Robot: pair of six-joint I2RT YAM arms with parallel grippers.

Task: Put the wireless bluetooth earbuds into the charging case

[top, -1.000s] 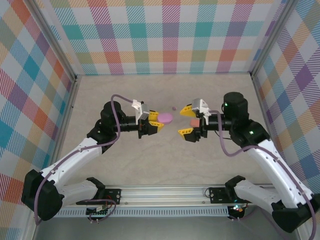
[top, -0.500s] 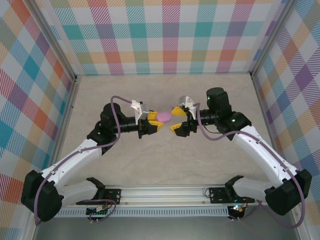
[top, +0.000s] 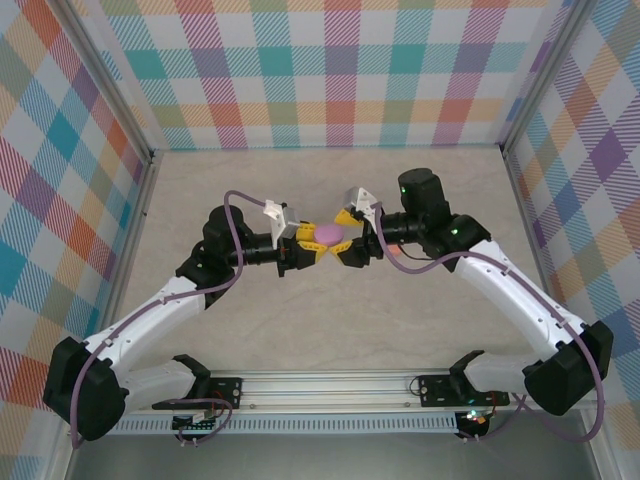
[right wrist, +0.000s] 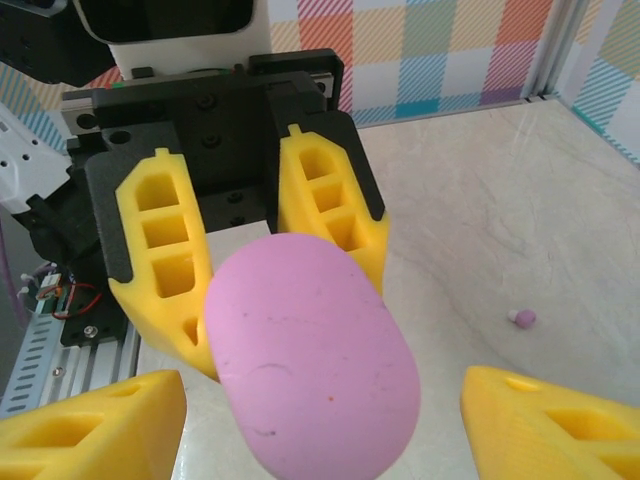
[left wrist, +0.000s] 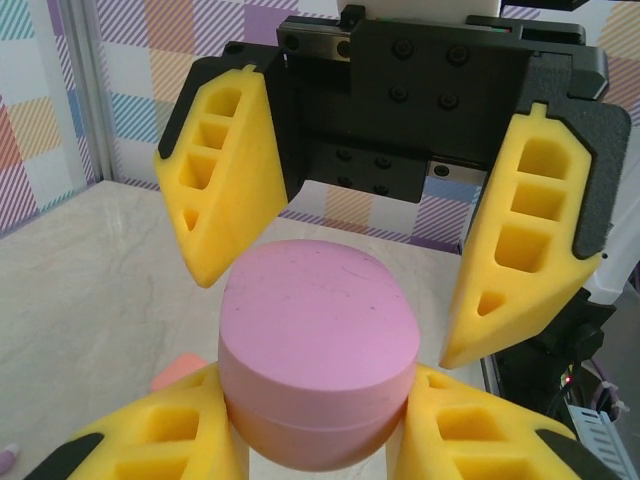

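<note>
One lilac-pink rounded charging case is held up over the middle of the desk between two grippers.

The case, its lid shut, is clamped in the narrowly set left gripper; the right gripper is spread wide, one of its yellow fingers standing at either side of the case; one tiny purple pebble-like earbud is seen lying on the desk, apart from the case; one salmon-orange thing is glimpsed on the desk under the right arm's wrist, mostly hidden, so its kind cannot be told; the desk is a pale beige marbled surface; it is enclosed by three walls of pastel plaid; two arm bases are carried on a slotted metal rail at the near edge.
</note>
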